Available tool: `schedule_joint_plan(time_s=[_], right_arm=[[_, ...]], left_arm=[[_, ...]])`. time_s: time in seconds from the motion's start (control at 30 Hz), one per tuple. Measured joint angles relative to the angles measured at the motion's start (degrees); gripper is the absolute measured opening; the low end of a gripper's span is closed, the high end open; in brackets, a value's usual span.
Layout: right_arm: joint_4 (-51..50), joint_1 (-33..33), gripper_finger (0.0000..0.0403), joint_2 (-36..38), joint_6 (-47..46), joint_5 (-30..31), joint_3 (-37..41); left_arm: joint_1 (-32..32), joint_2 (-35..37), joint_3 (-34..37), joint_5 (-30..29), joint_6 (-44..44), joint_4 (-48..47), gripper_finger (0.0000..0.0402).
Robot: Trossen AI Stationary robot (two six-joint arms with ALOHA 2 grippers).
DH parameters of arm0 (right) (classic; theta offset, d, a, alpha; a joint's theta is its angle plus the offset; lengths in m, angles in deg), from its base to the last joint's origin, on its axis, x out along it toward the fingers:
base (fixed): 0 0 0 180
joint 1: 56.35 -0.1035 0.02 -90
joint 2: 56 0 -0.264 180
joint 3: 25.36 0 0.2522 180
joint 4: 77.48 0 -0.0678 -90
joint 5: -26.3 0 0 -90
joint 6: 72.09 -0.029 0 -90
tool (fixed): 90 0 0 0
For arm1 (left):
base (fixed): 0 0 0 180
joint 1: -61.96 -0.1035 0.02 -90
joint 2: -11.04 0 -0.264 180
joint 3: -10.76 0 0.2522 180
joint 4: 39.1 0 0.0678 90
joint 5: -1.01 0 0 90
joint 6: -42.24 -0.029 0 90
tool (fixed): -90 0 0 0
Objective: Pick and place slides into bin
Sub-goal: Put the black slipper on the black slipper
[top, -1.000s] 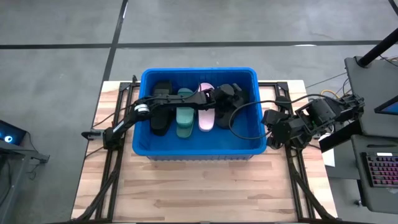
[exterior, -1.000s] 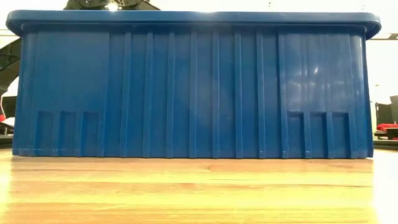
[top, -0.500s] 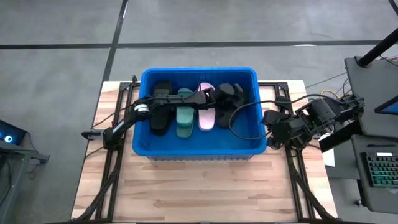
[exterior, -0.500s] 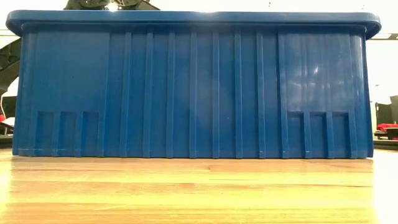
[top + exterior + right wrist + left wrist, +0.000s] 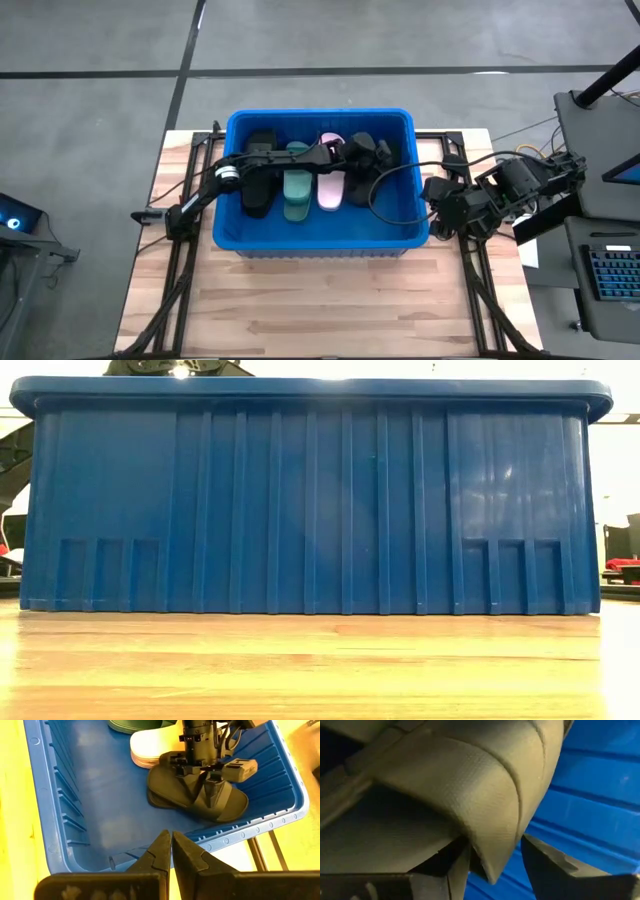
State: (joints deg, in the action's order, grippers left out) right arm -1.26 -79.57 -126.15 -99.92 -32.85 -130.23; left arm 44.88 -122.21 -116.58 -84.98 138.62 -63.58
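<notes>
The blue bin (image 5: 320, 116) stands mid-table and fills the low view (image 5: 320, 500). In it lie a black slide (image 5: 257, 188), a green slide (image 5: 296, 192), a pink slide (image 5: 331, 188) and, at the right, two black slides stacked. My left gripper (image 5: 347, 158) reaches down into the bin and is part open around the upper black slide (image 5: 220, 802). That slide rests with its sole on the lower black slide (image 5: 162, 800). My right gripper (image 5: 171, 845) is shut and empty, just outside the bin's right wall (image 5: 235, 837). My left gripper has the upper black slide's wide strap (image 5: 492, 855) between its two fingers, at the strap's edge. The fingers (image 5: 192, 770) come from above, pointing down, one on each face of the strap. The slide's sole lies on the other black slide beneath.
The bin's walls and rolled rim (image 5: 420, 180) ring the left gripper closely. The wooden tabletop (image 5: 320, 300) shows in front of the bin. A desk with a keyboard (image 5: 610, 270) stands to the right of the table.
</notes>
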Motion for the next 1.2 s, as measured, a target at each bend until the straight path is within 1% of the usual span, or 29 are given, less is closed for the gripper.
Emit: schedule_joint_plan(time_s=[0.27, 0.53, 0.7, 0.9, 1.2], right_arm=[[0.0, 0.0, 0.0008, 0.0, 0.4, -1.0, 0.0], [0.0, 0.0, 0.0008, 0.0, 0.4, -1.2, 0.0], [0.0, 0.0, 0.0008, 0.0, 0.4, -1.3, 0.0], [0.0, 0.0, 0.0008, 0.0, 0.4, -1.3, 0.0], [0.0, 0.0, 0.0008, 0.0, 0.4, -1.4, -0.1]], left_arm=[[0.0, 0.2, 0.0, -0.3, -2.3, -0.7, 0.016], [0.0, 0.2, -1.1, -1.0, -2.7, -0.9, 0.016], [0.0, 0.3, -1.1, 1.5, -2.8, -1.2, 0.016], [0.3, 0.3, -1.5, 1.7, -3.5, -5.8, 0.016], [0.6, 0.8, -2.1, 0.7, -4.2, -6.6, 0.016]])
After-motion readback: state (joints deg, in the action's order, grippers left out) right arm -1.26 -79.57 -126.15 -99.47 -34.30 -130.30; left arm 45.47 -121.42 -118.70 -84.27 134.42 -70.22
